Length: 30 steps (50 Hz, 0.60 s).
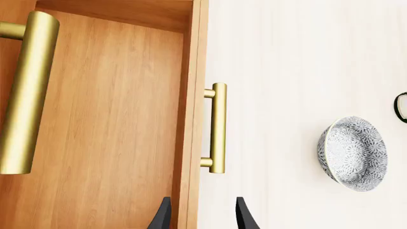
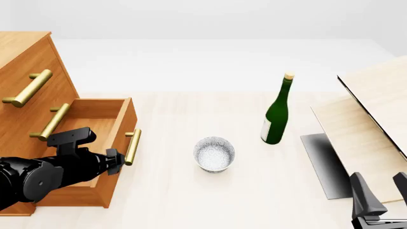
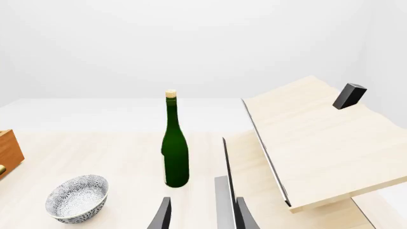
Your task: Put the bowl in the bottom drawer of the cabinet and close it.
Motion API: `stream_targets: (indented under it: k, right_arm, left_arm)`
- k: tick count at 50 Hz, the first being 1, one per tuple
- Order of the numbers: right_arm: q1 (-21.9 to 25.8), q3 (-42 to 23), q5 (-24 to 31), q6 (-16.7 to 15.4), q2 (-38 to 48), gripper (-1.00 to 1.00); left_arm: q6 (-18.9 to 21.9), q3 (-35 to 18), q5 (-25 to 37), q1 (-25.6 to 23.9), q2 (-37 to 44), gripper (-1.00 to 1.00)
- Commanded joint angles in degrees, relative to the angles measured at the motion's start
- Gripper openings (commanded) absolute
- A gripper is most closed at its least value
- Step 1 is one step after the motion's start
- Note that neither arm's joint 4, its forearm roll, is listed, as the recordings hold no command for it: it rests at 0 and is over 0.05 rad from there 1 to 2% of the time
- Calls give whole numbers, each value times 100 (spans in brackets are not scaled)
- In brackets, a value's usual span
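Note:
The bowl (image 2: 214,153), small, round and white-grey speckled, stands upright on the table between the cabinet and a green bottle. It also shows in both wrist views, bowl (image 1: 353,153) and bowl (image 3: 76,198). The orange-brown cabinet (image 2: 25,62) stands at the left with its bottom drawer (image 2: 95,119) pulled out and nothing showing inside. My left gripper (image 2: 117,161) is open at the drawer's front panel, just short of the brass handle (image 1: 218,128). In its wrist view the left gripper (image 1: 202,217) straddles the panel edge. My right gripper (image 2: 380,188) hangs open at the near right, holding nothing.
A green wine bottle (image 2: 278,112) stands upright right of the bowl. Pale wooden boards (image 2: 369,119) lean at the far right over a grey slab (image 2: 324,162). The two upper drawers are shut, their brass handles (image 2: 28,88) sticking out above the open drawer.

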Motion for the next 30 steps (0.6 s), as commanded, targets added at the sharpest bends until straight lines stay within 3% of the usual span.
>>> stream_targets:
  k: [1,30]
  right_arm:
    - [-1,0,0,1,-1,100]
    - [0,0,0,-1,-1,100]
  left_arm:
    - [-2,38,-139,-122,193,100]
    - [-7,-34,-238,-687,372,100]
